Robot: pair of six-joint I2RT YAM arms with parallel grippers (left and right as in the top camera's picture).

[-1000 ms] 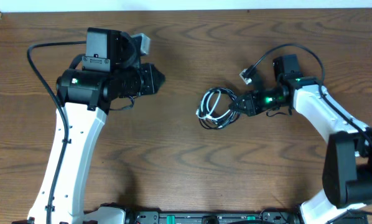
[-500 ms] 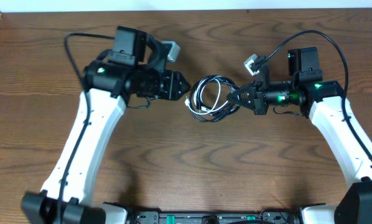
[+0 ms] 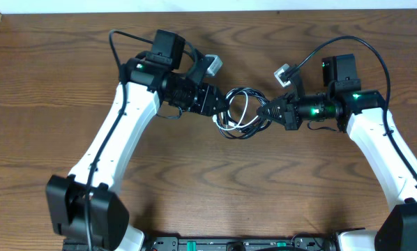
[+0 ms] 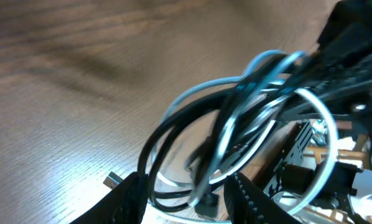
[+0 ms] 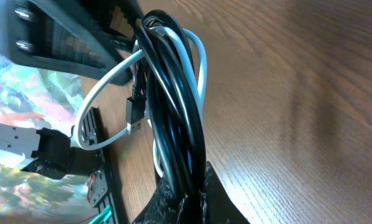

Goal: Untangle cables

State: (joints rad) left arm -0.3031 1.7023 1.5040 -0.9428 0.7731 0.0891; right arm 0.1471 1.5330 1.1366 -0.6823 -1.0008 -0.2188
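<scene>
Right gripper (image 3: 268,110) clenched on the gathered end of the cables (image 3: 240,113); in the right wrist view its fingers (image 5: 192,190) pinch several black strands at once. Left gripper (image 3: 219,111) is released, fingers (image 4: 131,199) spread either side of the coil's near edge, a plug end sitting between them. Bundle sits mid-table (image 3: 55,84) between both grippers; whether it is lifted clear, can't tell. Risks: left closes on several strands plus the plug, so pulling just cinches the tangle; right holds every strand, so nothing can slide free; white cable (image 5: 105,93) may snag on a black loop. Long axis runs roughly left-right along the line between the grippers, pinched end toward right, open loops fanning toward left.
</scene>
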